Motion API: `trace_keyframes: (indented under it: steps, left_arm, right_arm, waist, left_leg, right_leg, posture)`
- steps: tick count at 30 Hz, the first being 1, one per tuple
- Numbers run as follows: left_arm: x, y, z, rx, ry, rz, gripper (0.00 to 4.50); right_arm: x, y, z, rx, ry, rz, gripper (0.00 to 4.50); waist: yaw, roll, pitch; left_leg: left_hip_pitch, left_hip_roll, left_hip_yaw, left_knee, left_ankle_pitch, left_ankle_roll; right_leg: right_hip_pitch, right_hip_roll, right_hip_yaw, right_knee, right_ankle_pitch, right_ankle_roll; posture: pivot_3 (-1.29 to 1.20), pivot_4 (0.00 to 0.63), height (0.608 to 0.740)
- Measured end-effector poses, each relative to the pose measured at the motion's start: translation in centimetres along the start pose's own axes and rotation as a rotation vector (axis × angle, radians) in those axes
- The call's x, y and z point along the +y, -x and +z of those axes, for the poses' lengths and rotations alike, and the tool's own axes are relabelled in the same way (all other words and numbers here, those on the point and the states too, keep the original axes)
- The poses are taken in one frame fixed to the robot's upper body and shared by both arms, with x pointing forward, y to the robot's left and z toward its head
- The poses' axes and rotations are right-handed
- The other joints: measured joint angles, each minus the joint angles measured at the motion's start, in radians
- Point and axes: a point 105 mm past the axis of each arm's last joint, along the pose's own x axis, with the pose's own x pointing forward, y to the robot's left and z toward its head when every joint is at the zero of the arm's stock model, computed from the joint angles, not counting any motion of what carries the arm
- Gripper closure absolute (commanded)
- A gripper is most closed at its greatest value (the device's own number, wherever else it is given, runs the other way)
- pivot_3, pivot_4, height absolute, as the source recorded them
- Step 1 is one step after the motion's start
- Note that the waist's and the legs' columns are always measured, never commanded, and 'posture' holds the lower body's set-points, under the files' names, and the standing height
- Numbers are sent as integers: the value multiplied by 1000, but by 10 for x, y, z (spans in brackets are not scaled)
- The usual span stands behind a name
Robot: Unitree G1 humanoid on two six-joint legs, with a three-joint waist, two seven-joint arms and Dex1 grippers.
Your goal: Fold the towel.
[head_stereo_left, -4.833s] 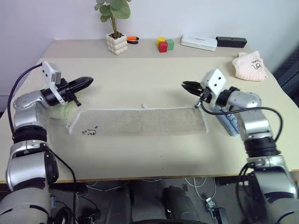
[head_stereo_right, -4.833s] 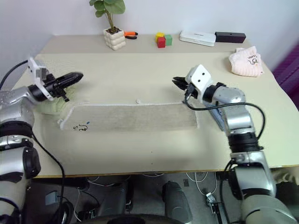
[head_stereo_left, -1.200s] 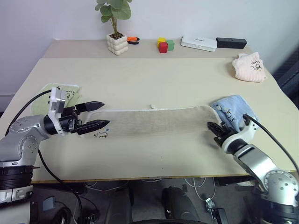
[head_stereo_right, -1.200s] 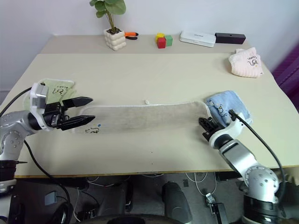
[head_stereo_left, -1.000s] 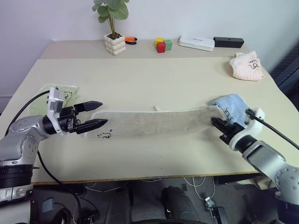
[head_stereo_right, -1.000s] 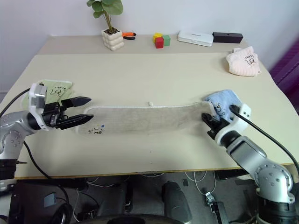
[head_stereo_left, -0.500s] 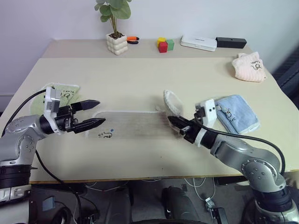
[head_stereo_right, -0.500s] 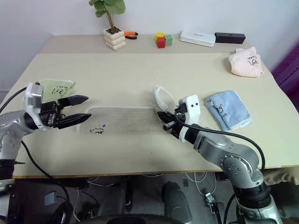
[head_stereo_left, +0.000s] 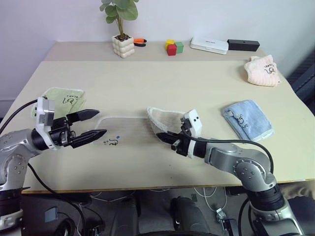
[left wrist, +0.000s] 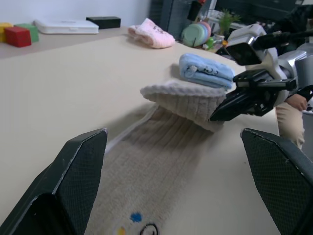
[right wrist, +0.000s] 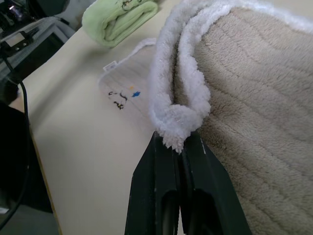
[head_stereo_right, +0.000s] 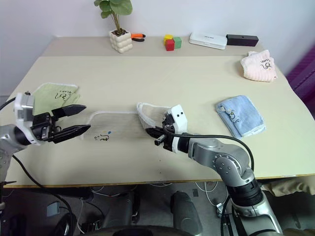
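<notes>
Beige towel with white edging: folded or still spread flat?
Partly folded: the right gripper holds one end of the beige towel lifted over the flat rest.

Towel on the desk, between two pincers

The towel (head_stereo_left: 129,132) is lying on the desk (head_stereo_left: 162,81), the left pincer (head_stereo_left: 94,124) sitting at its left end, the right pincer (head_stereo_left: 166,138) lifting its right end.

Fluffy ribbed terry cloth towel (right wrist: 254,107)

Left gripper (head_stereo_left: 100,124) hovers level, fingers spread wide, pointing right; right gripper (head_stereo_left: 166,138) reaches across toward it, fingers pinched tight on the towel (head_stereo_left: 165,119) edge, forearm low over the table
</notes>
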Motion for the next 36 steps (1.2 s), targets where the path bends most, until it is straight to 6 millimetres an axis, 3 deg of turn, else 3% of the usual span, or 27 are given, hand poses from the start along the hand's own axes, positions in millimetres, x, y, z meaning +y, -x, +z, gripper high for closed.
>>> trace_keyframes:
  steps: [9, 19, 22, 24, 29, 36]
  left_arm:
    - [-14, 12, 1, 20, 12, 42, 0]
    - [-19, 17, 4, 21, 17, 76, 0]
    - [-20, 17, 3, 26, 15, 79, 0]
    - [-20, 16, 3, 24, 15, 84, 0]
    - [-20, 15, 3, 21, 15, 84, 0]
    - [-17, 6, 8, -12, -2, 52, 0]
  right_arm:
    - [-10, -12, -12, 25, -29, -20, 4476]
    - [-5, -16, -11, 16, -49, 15, 4476]
    - [-6, -16, -13, 28, -44, 16, 3660]
    - [-8, -17, -15, 34, -46, 5, 2825]
    - [-8, -25, -10, 20, -44, -10, 132]
    - [-16, -16, 0, -16, -31, -23, 8]
  waist:
    - [-2, 0, 0]
    - [-2, 0, 0]
    - [-3, 0, 0]
    - [-2, 0, 0]
    - [-3, 0, 0]
    - [1, 0, 0]
  left_leg:
    - [0, 0, 0, 0, 0, 0]
    - [0, 0, 0, -1, 0, 0]
    - [0, 0, 0, -1, 0, 0]
    - [0, 0, 0, -1, 0, 0]
    - [0, 0, 1, -1, 0, 0]
    - [0, 0, 1, -1, 0, 0]
  right_leg:
    - [0, 0, 0, 0, 0, 0]
    - [0, 0, 0, 0, 0, 0]
    - [-1, 0, 0, 0, 0, 0]
    - [-1, 0, 0, 0, 0, 0]
    - [-1, 0, 0, 0, 0, 0]
    - [-1, 0, 0, 0, 0, 0]
  posture:
    - [0, 150, 740]
    - [0, 150, 740]
    - [0, 150, 740]
    - [0, 150, 740]
    - [0, 150, 740]
    - [0, 150, 740]
